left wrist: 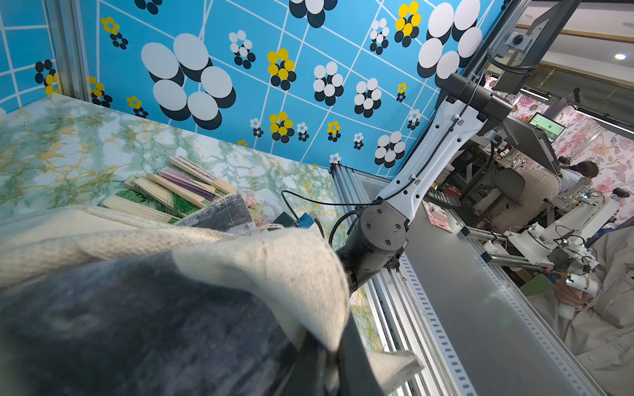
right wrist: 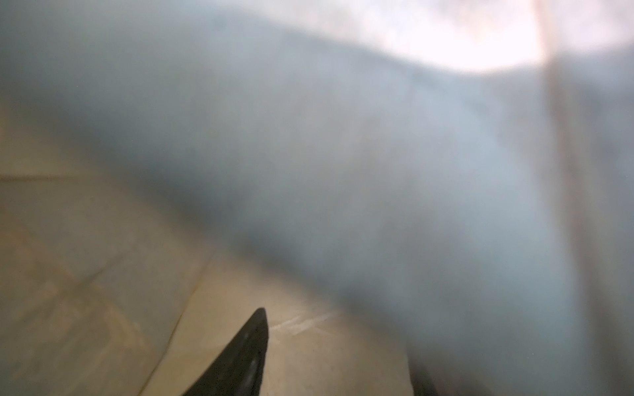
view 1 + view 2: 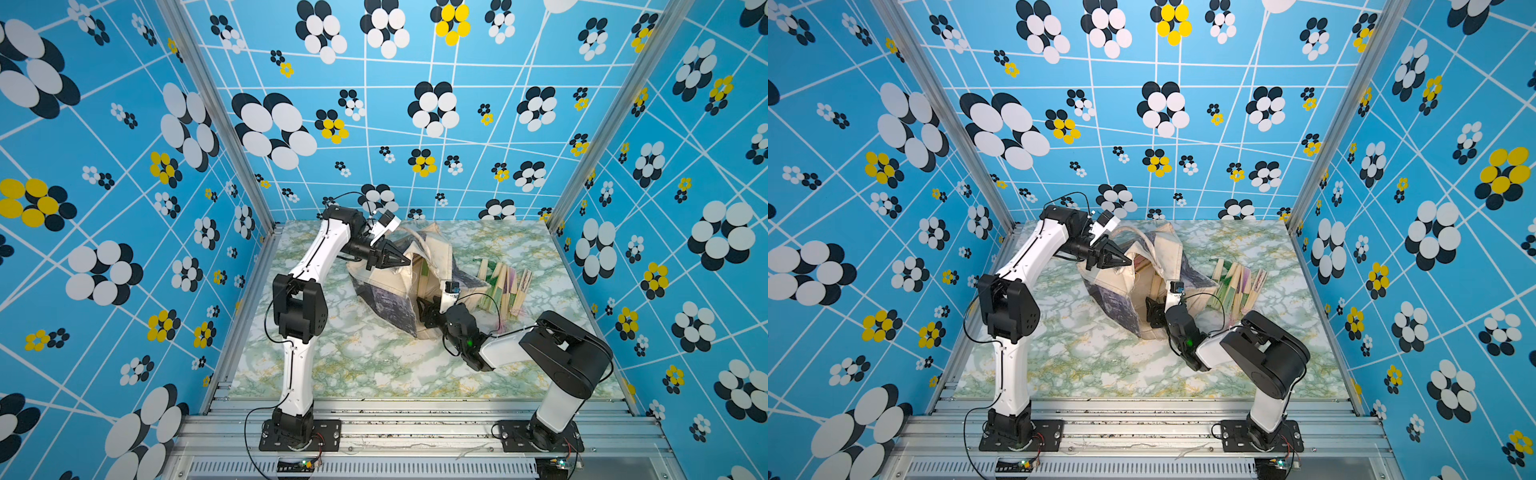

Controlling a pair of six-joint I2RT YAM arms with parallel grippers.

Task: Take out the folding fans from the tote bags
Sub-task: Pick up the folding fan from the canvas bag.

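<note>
The left gripper (image 3: 406, 261) is clamped on the rim of the floppy cream canvas tote bag (image 3: 384, 297) (dark printed panels). The right gripper (image 3: 427, 309) sits in its mouth, jaws apart. Slim pale-bamboo folding fans (image 3: 505, 286) lie on the table beside the bag, and more fans (image 3: 424, 272) are inside.

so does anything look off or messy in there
Nothing looks damaged or spilled. The tote bag lies slumped and crumpled on its side, its rim pinched up by the left claw. The fans outside it lie in a loose, roughly parallel row right beside it.
</note>
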